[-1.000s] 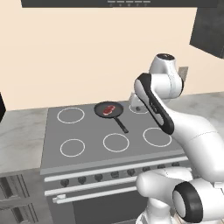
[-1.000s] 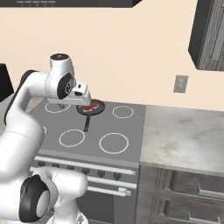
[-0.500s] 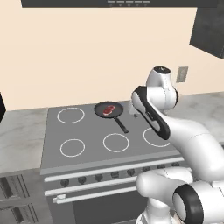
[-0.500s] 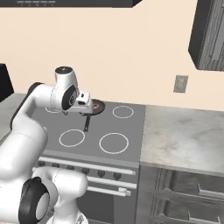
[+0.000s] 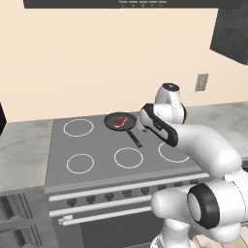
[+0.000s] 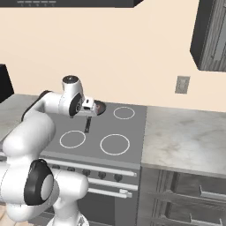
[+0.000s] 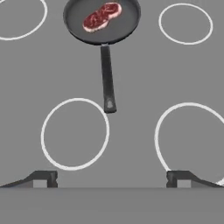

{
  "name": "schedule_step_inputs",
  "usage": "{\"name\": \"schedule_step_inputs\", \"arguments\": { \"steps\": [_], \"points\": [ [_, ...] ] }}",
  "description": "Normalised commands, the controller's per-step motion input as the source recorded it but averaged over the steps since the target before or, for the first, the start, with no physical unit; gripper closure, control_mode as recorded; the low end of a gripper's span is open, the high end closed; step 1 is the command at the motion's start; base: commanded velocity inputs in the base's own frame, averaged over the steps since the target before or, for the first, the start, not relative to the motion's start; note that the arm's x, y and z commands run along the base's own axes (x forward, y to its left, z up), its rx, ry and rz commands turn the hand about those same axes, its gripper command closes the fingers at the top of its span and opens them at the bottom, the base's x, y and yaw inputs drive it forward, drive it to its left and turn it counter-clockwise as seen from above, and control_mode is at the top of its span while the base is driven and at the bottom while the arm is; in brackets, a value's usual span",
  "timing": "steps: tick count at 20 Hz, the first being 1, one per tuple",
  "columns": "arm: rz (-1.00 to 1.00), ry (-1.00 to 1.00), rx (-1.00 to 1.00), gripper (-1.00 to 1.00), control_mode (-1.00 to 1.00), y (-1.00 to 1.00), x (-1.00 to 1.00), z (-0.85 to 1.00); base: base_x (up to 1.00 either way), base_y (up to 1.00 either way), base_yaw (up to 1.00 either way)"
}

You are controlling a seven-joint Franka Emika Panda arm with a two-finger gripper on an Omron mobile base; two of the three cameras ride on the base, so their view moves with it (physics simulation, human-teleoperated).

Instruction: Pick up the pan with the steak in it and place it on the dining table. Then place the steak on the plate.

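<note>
In the right base view the arm hides most of the pan on the stove's back edge, steak inside; the gripper hangs wide open, empty.

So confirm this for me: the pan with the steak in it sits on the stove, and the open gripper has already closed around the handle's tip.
Not quite. The pan with the steak is on the stove, but the gripper is open and apart from the handle. The hand view shows its fingertips short of the handle's tip.
</note>
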Motion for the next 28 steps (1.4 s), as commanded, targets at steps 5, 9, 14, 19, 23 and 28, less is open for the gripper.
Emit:
{"name": "schedule_step_inputs", "arguments": {
  "steps": [5, 9, 14, 19, 23, 28],
  "points": [
    [0.00, 0.00, 0.00, -1.00, -1.00, 0.17, 0.53, -0.31, 0.00, 0.00, 0.00],
    [0.00, 0.00, 0.00, -1.00, -1.00, 0.14, 0.32, -0.32, 0.00, 0.00, 0.00],
    [0.01, -0.02, 0.00, -1.00, -1.00, 0.00, 0.07, -0.24, 0.00, 0.00, 0.00],
    [0.00, 0.00, 0.00, -1.00, -1.00, 0.00, 0.03, -0.15, 0.00, 0.00, 0.00],
    [0.00, 0.00, 0.00, -1.00, -1.00, 0.00, 0.12, -0.39, 0.00, 0.00, 0.00],
    [0.00, 0.00, 0.00, -1.00, -1.00, 0.04, 0.27, -0.36, 0.00, 0.00, 0.00]
  ]
}}
